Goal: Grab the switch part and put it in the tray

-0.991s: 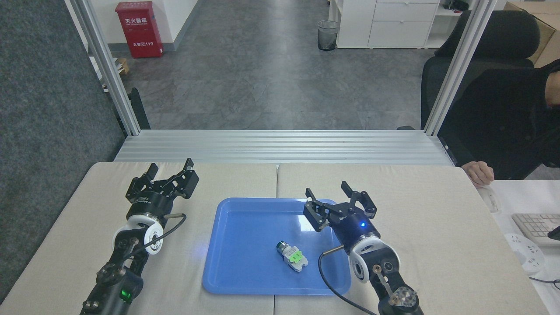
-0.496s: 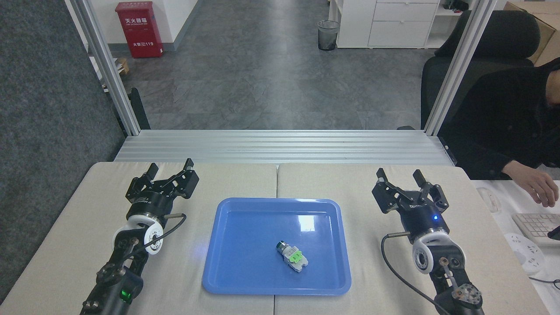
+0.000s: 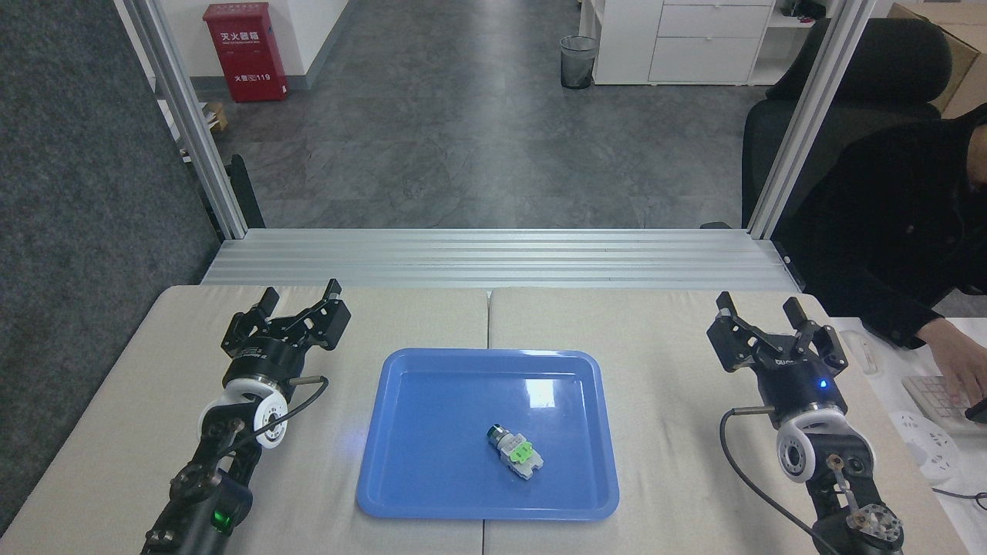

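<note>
A pale beige padded table (image 3: 694, 432) fills the lower half of the frame, with a grey office floor beyond an aluminium frame at the top. At lower left the left gripper (image 3: 299, 299), black and two-fingered, hangs over the table with its fingers spread wide and nothing between them, where it was a second ago. In the lower centre lies the large shallow glossy blue plastic tray (image 3: 432, 432); the small pale grey switch part (image 3: 515, 451), with a bright green piece on top and a dark round end, rests inside it, right of the middle. The right gripper (image 3: 759, 311) has swung from over the tray's right part out to the far right of the table, well clear of the rim, so the placing looks done. Its fingers stand wide apart, empty, touching nothing. At the right edge a person's hand (image 3: 956, 358) reaches a keyboard.
</note>
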Controlling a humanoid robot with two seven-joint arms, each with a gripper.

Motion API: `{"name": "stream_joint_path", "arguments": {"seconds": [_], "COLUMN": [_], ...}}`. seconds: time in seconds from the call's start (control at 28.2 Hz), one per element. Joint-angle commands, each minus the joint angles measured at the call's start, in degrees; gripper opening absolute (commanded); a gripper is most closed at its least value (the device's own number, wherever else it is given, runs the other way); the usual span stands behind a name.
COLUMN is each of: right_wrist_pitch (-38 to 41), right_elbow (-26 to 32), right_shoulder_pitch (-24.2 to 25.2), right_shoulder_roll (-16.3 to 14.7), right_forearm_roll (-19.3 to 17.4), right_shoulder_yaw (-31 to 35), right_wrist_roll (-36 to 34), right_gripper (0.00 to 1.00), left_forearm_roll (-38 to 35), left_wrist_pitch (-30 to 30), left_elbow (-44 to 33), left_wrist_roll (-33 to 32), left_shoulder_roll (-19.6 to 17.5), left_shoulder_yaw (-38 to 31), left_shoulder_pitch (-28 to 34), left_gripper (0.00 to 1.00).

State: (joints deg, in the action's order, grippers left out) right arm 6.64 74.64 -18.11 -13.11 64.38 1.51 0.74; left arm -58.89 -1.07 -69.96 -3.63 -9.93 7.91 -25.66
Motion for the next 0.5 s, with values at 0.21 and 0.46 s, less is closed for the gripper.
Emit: {"name": "stream_joint_path", "arguments": {"seconds": [0.21, 0.46], "right_wrist_pitch": [0.04, 0.04], "right_elbow": [0.16, 0.16], "right_shoulder_pitch": [0.10, 0.09], "right_shoulder_roll": [-2.53, -2.44], "right_forearm_roll": [-0.22, -0.22], "right_shoulder_yaw": [2.71, 2.71], "right_wrist_roll": [-0.04, -0.04], "right_gripper": [0.99, 0.99], "left_forearm_roll": [0.00, 0.00], "left_wrist_pitch": [0.01, 0.01], "left_elbow": [0.00, 0.00], "left_wrist_roll": [0.03, 0.03], "left_shoulder_roll": [0.00, 0.00], "left_shoulder_yaw": [0.00, 0.00], "left_shoulder_pitch": [0.00, 0.00], "left_gripper": [1.00, 1.00]}}
